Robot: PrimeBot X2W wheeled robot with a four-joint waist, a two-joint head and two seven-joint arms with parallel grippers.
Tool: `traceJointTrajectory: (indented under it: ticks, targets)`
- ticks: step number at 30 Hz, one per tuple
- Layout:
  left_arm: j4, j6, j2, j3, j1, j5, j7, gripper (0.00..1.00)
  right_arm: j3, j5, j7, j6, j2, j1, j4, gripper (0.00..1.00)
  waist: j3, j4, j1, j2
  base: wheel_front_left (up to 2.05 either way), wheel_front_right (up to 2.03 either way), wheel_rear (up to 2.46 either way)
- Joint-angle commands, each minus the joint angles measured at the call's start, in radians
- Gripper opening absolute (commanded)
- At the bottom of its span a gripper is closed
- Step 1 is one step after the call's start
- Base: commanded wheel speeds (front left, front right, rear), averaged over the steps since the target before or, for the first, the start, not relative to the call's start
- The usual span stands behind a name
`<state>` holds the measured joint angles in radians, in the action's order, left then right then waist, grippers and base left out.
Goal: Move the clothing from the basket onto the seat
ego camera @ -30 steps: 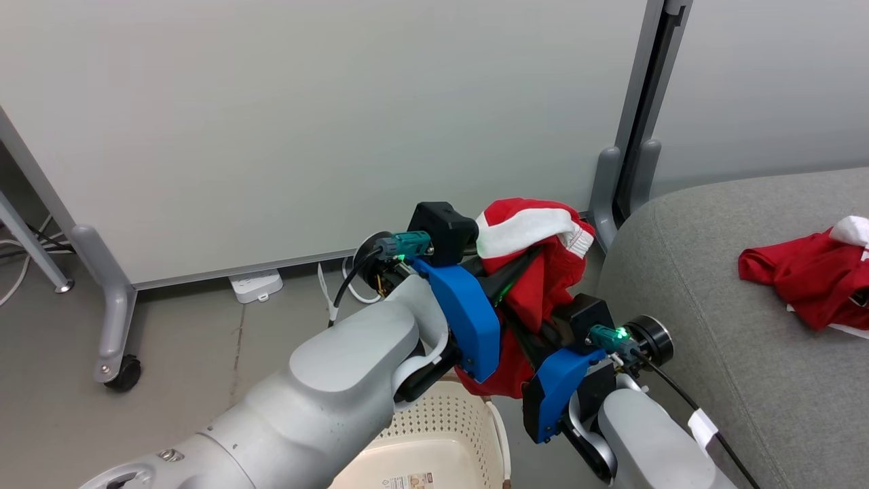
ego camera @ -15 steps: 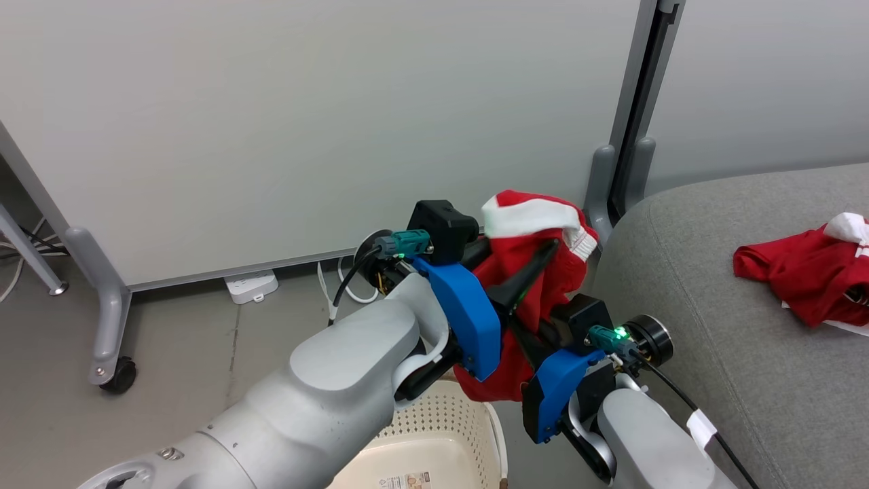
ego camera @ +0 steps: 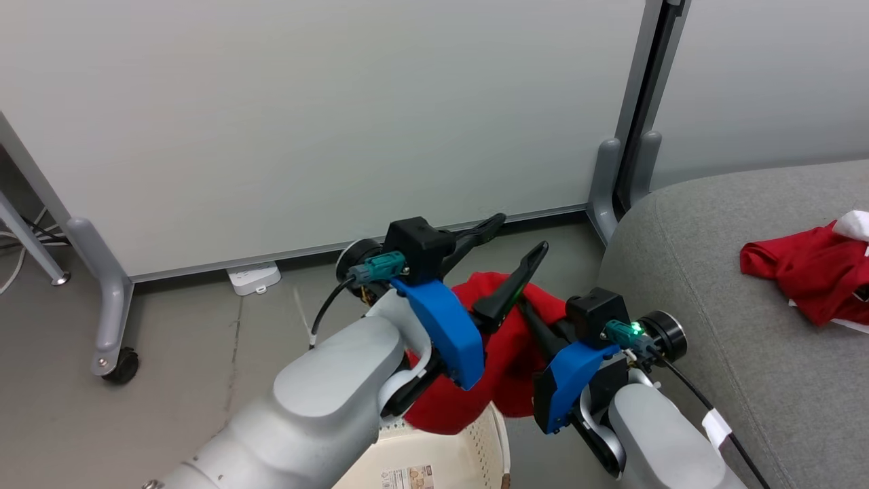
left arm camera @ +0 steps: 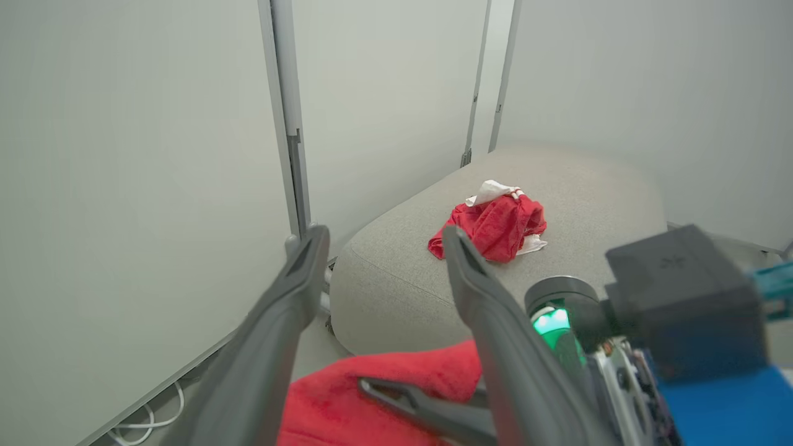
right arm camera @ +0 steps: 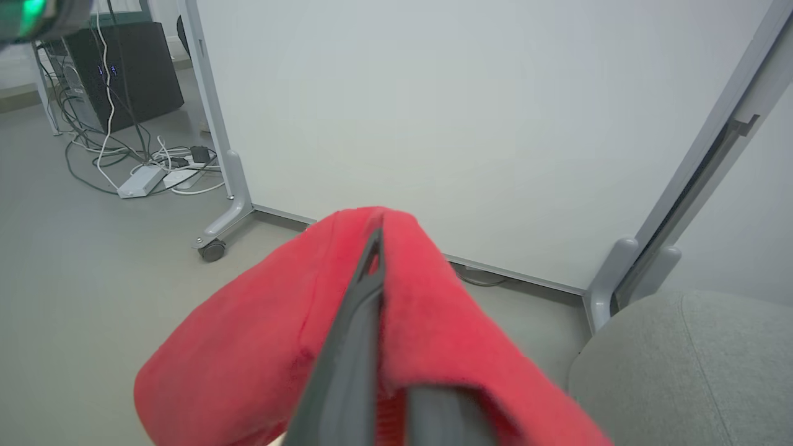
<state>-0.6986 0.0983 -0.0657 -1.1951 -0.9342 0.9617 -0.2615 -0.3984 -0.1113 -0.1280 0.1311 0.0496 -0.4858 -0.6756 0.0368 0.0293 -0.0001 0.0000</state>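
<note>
Head view shows the left claw point(ego camera: 519, 234) spread wide and holding nothing, its fingers raised above the red garment point(ego camera: 475, 380); the right claw point(right arm camera: 376, 248), in its own wrist view, is pressed together with that garment pinched between the fingers and draped down both sides. The garment hangs over the far rim of the basket point(ego camera: 482, 455), just beside the left edge of the seat point(ego camera: 713, 353), where a second garment point(ego camera: 801, 278) lies well in from that edge. The likeliest trouble, as I judge it, is slippage; thin fabric held by one narrow pinch could slide free on the swing across and drop to the floor point(ego camera: 204, 353) between basket and seat. The low fold may also catch the basket rim and drag or tip it; the open left fingers stand close enough to snag the cloth or knock the right arm; a release too near the rounded edge could let the garment slither off.
</note>
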Motion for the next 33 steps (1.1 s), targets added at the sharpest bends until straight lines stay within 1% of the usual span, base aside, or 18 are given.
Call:
traceJointTrajectory:
  ticks: [1, 5, 9, 13, 17, 24, 28, 29, 30, 33]
  targets:
    - [0.041, -0.014, -0.029, 0.052, 0.057, -0.056, -0.004, 1.0, 0.013, 0.01, -0.006, -0.001, 0.002, 0.014, 0.006, 0.0, -0.004, -0.004, 0.0001, 0.0, 0.0, 0.0, 0.0]
    - [0.17, -0.046, -0.08, 0.198, 0.188, -0.187, -0.005, 1.0, 0.034, 0.021, -0.006, -0.001, 0.001, 0.02, 0.012, 0.0, -0.008, -0.007, 0.0001, 0.0, 0.0, 0.0, 0.0]
    - [0.277, -0.063, -0.121, 0.312, 0.333, -0.309, -0.004, 1.0, 0.051, 0.033, -0.002, -0.001, 0.001, 0.031, 0.021, 0.0, -0.013, -0.012, 0.0001, 0.0, 0.0, 0.0, 0.0]
    - [0.352, -0.071, -0.143, 0.411, 0.447, -0.407, -0.004, 1.0, 0.066, 0.042, 0.002, -0.001, 0.001, 0.038, 0.03, 0.0, -0.017, -0.016, 0.0001, 0.0, 0.0, 0.0, 0.0]
    - [0.39, -0.067, -0.151, 0.498, 0.55, -0.476, -0.004, 1.0, 0.071, 0.047, 0.007, -0.001, 0.001, 0.042, 0.037, 0.0, -0.02, -0.017, 0.0001, 0.0, 0.0, 0.0, 0.0]
    - [0.403, -0.044, -0.133, 0.622, 0.658, -0.549, -0.004, 1.0, 0.079, 0.055, 0.018, -0.001, 0.001, 0.049, 0.047, 0.0, -0.023, -0.023, 0.0001, 0.0, 0.0, 0.0, 0.0]
    - [0.395, -0.031, -0.113, 0.672, 0.681, -0.583, -0.004, 1.0, 0.084, 0.056, 0.017, -0.001, 0.001, 0.051, 0.052, 0.0, -0.024, -0.027, 0.0001, 0.0, 0.0, 0.0, 0.0]
    - [0.395, -0.031, -0.113, 0.672, 0.681, -0.583, -0.004, 1.0, 0.084, 0.056, 0.017, -0.001, 0.001, 0.051, 0.052, 0.0, -0.024, -0.027, 0.0001, 0.0, 0.0, 0.0, 0.0]
    - [0.39, -0.022, -0.1, 0.692, 0.691, -0.599, -0.004, 1.0, 0.082, 0.054, 0.019, -0.001, 0.001, 0.051, 0.053, 0.0, -0.026, -0.027, 0.0001, 0.0, 0.0, 0.0, 0.0]
    - [0.386, -0.011, -0.091, 0.703, 0.694, -0.613, -0.004, 1.0, 0.08, 0.051, 0.02, -0.001, 0.001, 0.05, 0.055, 0.0, -0.027, -0.027, 0.0001, 0.0, 0.0, 0.0, 0.0]
